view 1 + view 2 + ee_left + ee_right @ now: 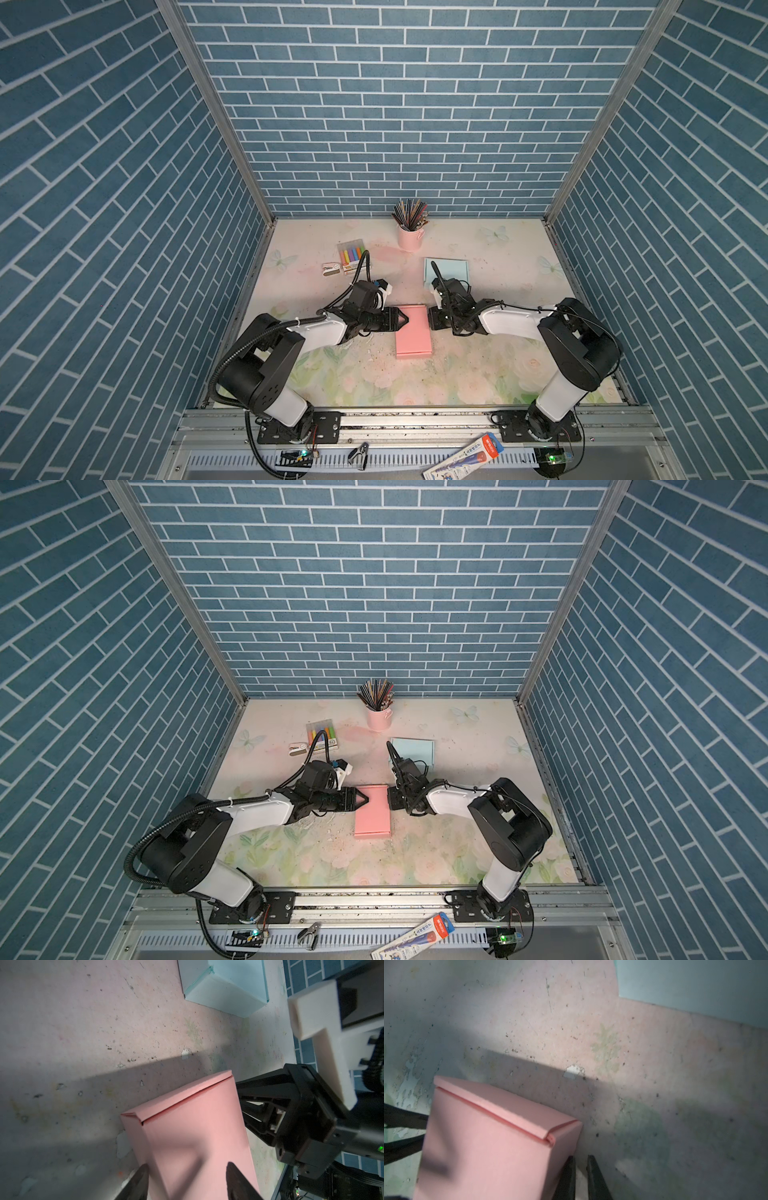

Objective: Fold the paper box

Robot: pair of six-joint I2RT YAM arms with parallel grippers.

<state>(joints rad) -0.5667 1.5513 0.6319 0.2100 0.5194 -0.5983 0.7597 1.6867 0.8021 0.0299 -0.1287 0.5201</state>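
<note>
Only up close — right pincer point(581, 1158) nearly closed beside pink box point(488, 1136).

Nothing legible, pen packet point(463, 459) apparently lettered

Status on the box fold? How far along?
Done: the pink paper box is already formed, lying flat, far-end flap tucked shut. In hand: open left gripper straddles its left edge; shut right gripper sits beside the right side, holding nothing. Left: the near end shows a lip; whether it's closed can't be told, so probably check and press that flap.
</note>
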